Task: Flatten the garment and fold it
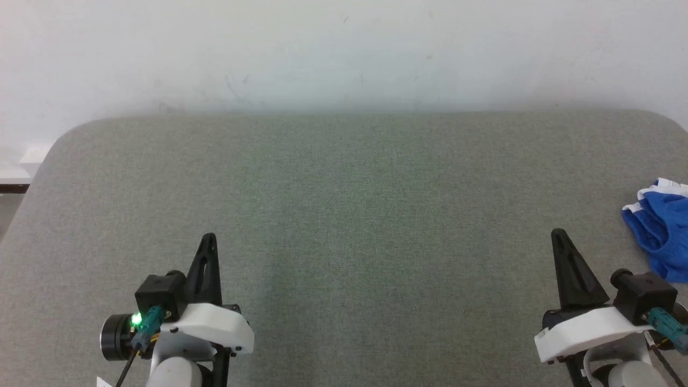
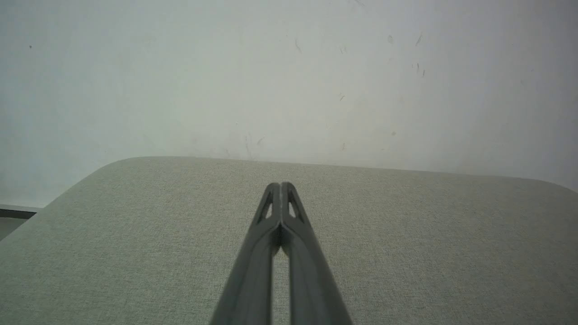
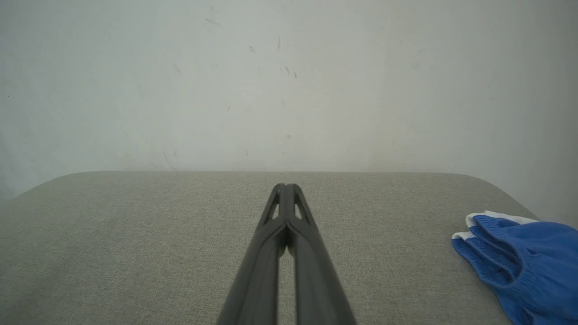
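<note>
The garment (image 1: pixel 660 231) is a bunched heap of bright blue fabric with white trim, lying at the table's right edge and partly cut off by the head view. It also lies low on the right of the right wrist view (image 3: pixel 519 262). My right gripper (image 1: pixel 558 233) is shut and empty, just left of the garment and apart from it; its tips meet in its wrist view (image 3: pixel 286 186). My left gripper (image 1: pixel 209 237) is shut and empty at the lower left, far from the garment, its tips pressed together (image 2: pixel 280 184).
A grey-green fabric-covered table (image 1: pixel 344 204) with rounded far corners spreads before me. A pale wall (image 1: pixel 344 48) stands right behind its far edge. The table's left edge drops off at the far left.
</note>
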Motion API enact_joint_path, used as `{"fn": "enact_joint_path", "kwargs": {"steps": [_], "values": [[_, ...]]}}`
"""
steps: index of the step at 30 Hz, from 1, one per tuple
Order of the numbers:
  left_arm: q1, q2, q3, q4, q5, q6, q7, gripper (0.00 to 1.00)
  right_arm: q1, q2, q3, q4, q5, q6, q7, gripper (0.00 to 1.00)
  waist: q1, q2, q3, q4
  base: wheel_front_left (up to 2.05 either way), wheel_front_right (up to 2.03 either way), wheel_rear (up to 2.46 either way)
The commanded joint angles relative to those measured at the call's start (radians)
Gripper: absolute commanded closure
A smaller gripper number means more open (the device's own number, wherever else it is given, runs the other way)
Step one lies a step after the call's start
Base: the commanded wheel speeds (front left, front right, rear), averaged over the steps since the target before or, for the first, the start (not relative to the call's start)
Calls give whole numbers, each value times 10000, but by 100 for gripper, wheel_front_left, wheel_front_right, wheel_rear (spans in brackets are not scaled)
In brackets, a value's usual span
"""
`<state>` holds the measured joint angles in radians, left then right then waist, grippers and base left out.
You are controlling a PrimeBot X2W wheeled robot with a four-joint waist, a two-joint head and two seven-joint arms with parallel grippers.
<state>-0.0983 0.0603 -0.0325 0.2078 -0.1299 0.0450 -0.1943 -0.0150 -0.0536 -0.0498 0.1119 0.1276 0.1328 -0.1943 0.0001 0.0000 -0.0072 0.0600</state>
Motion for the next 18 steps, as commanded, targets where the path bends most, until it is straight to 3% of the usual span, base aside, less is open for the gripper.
{"fn": "enact_joint_path", "kwargs": {"steps": [1,18], "values": [[210,-24,44,-101,75,-53,46,100,39,9,53,-70,-99,-5,43,100,0,0,1,-8,0,0,0],[352,-38,95,-462,299,-126,393,100,59,13,134,-262,-315,-8,391,100,-1,0,14,-116,0,0,0]]}}
